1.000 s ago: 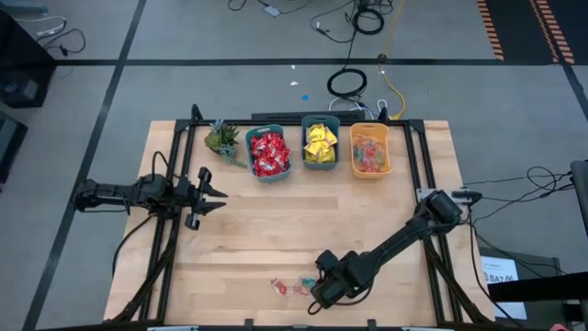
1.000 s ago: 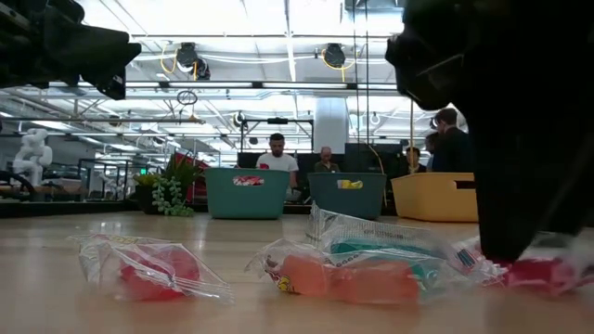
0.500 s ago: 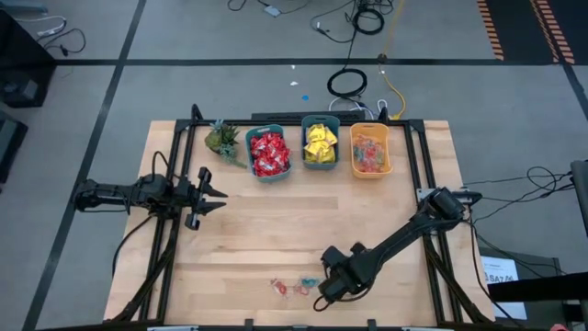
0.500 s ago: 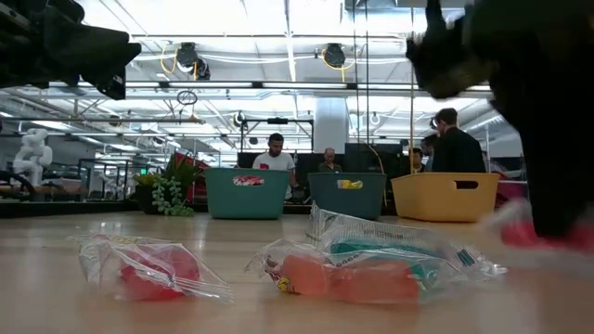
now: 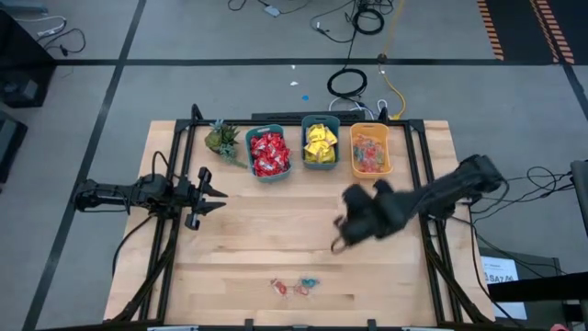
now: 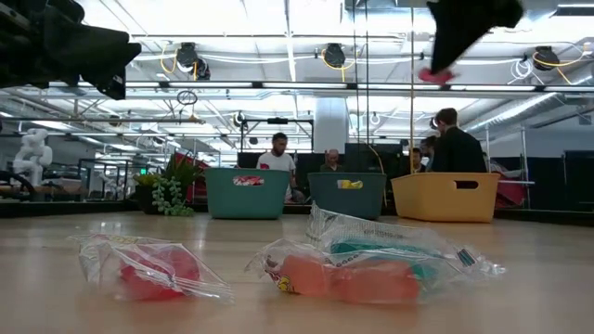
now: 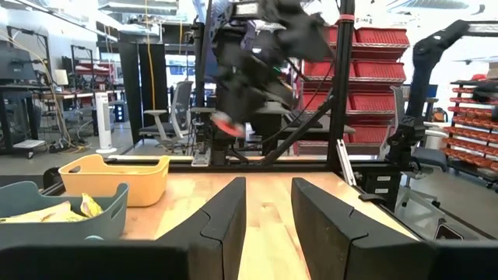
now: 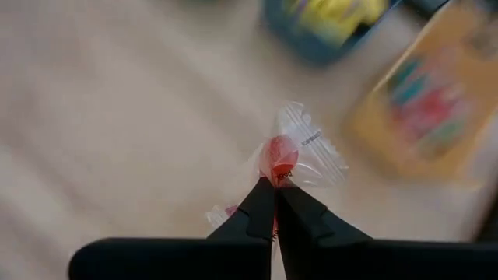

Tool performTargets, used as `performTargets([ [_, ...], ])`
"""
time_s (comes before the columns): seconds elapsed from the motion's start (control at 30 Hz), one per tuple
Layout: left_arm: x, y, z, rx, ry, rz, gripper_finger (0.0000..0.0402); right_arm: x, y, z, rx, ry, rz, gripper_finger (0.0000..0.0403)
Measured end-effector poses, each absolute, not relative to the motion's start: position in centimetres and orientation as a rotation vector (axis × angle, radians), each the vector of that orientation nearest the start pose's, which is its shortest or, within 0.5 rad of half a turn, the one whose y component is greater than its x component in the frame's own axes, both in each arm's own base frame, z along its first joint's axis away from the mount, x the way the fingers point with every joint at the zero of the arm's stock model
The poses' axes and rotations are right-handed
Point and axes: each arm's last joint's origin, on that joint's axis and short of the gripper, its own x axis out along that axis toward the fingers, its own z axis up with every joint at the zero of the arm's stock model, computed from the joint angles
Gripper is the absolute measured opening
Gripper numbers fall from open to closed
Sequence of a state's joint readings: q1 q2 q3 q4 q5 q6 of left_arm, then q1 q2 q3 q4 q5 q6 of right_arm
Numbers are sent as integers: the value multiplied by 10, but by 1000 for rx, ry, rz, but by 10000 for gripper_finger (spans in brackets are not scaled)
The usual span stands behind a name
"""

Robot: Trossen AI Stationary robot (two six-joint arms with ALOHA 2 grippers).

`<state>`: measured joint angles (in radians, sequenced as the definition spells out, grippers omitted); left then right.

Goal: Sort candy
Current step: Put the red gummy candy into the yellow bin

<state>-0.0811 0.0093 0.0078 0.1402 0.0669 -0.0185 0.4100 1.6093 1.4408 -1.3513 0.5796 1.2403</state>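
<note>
1. And it's up! The right pincer (image 5: 338, 241) has lifted off the near edge of the bench (image 5: 248, 239) and swung out over the middle, heading for the bins, while the left pincer (image 5: 216, 195) hasn't budged from its side.
2. The right one's fingers are pressed together on the clear wrapper of a red sweet (image 8: 282, 155), pinched at the wrapper's edge so the piece juts out just past the tips.
3. Light as anything, this. The film is thin, crinkly and slick, and a hold on the loose edge looks to me like it could slip on a fast swing.
4. Better purchase, I'd say, is across the lump itself, not the flap.
5. Well behind the right pincer, the last loose pieces (image 5: 294, 286) lie on the bench.
6. Ahead of it: yellow bin (image 5: 371, 152), middle bin (image 5: 321, 143), teal bin (image 5: 269, 153).
7. Left pincer sits parted, holding nothing.
</note>
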Motion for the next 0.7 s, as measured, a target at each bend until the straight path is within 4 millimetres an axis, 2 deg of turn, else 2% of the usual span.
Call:
performTargets([
  [0.13, 96, -10, 179, -19, -137, -149, 114, 261, 48, 315, 269, 912, -941, 0],
  [0.33, 96, -10, 179, -19, -137, -149, 114, 242, -26, 314, 283, 849, -1019, 0],
  [0.53, 96, -10, 179, -19, -137, -149, 114, 220, -82, 288, 418, 804, -1009, 0],
  [0.7, 96, -10, 179, -19, -137, -149, 114, 202, -112, 260, 473, 859, -1065, 0],
])
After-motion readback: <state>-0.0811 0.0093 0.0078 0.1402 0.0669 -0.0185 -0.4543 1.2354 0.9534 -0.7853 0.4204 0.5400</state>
